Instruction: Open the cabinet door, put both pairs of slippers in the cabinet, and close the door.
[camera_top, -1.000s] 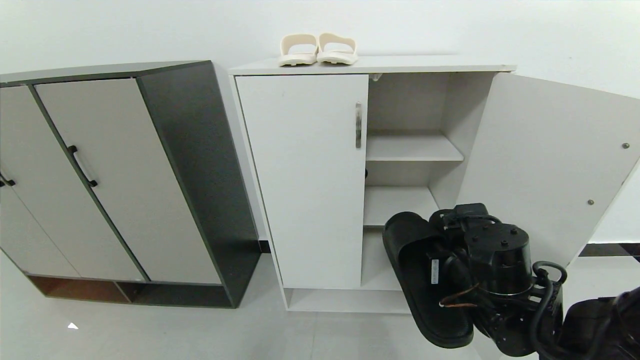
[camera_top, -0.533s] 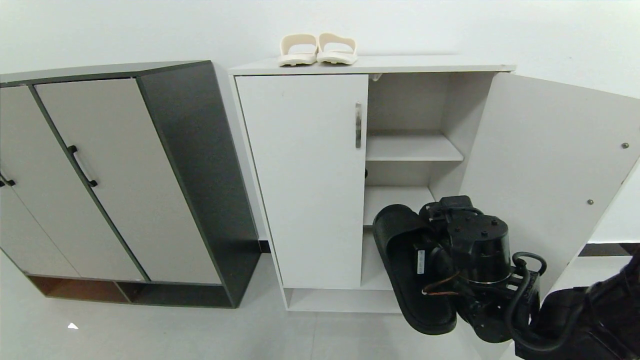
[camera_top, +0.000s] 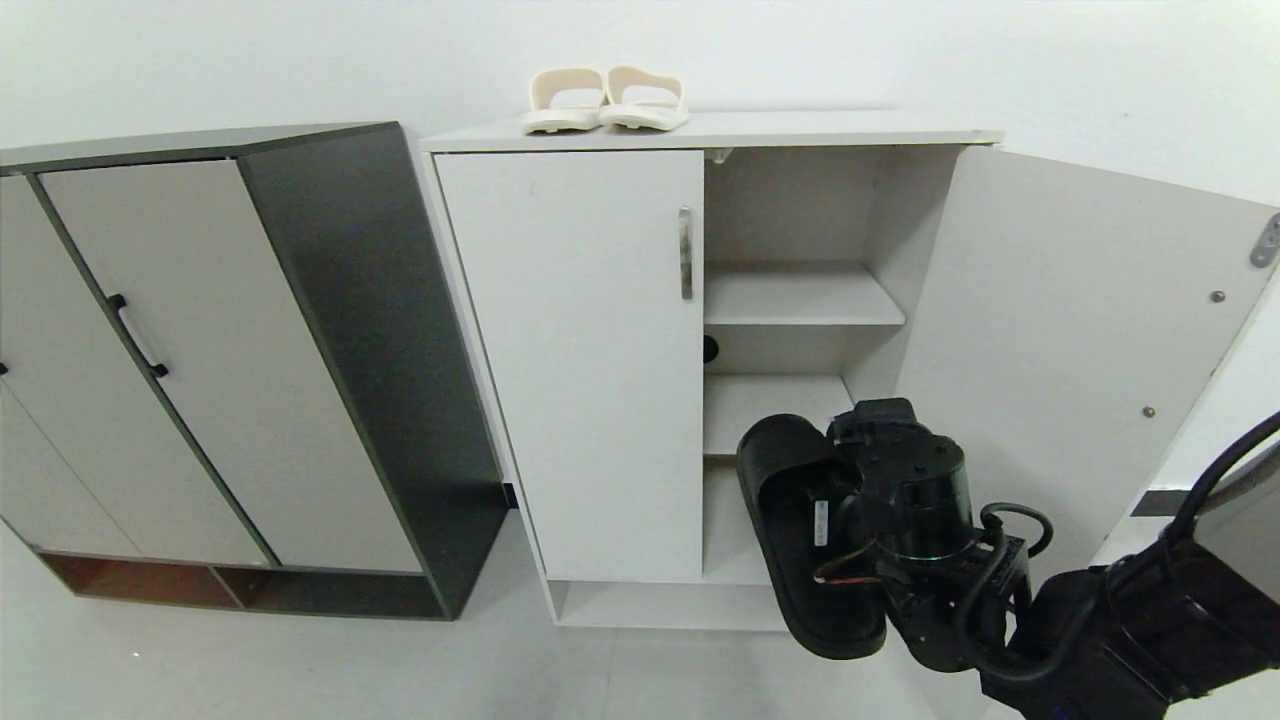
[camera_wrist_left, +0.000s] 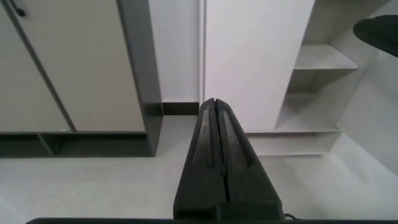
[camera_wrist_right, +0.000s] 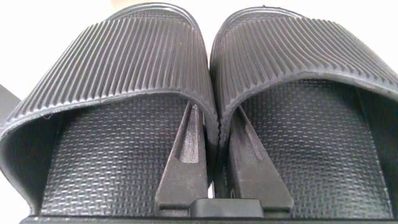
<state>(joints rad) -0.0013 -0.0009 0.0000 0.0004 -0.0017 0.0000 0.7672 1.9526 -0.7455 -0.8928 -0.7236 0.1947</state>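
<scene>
A: Quickly, where's the pair?
B: The black slippers (camera_top: 810, 540) hang in the right tool (camera_wrist_right: 214, 115), out in front of the white cabinet (camera_top: 820, 127). They're not on any shelf yet.

A: Tool state?
B: Narrow. Its fingers (camera_wrist_right: 183, 162) sit one inside each slipper and pinch the two adjoining inner walls together. The left tool (camera_wrist_left: 216, 124) is pressed flat together with nothing in it.

A: Which way is the opening from the load?
B: Ahead of it and a touch toward the robot's left, between the closed door (camera_top: 570, 360) and the open door (camera_top: 1080, 330).

A: Long axis?
B: Steep, not flat. One end is up by the front edge of the middle shelf (camera_top: 775, 405), and the other points down toward the floor (camera_top: 650, 670). My read is that the pair needs tipping closer to level to slide onto that shelf. Otherwise it gets lowered into the lower compartment (camera_top: 725, 530).

A: Nearer arm?
B: Right, plainly, since it's already at the opening. The left tool sits low and well off to the side, facing the closed door and the gap next to the dark cabinet (camera_top: 370, 330).

A: Other pair?
B: The cream slippers (camera_top: 605, 98) are side by side on the cabinet top, above the closed door and well apart from both tools.
</scene>
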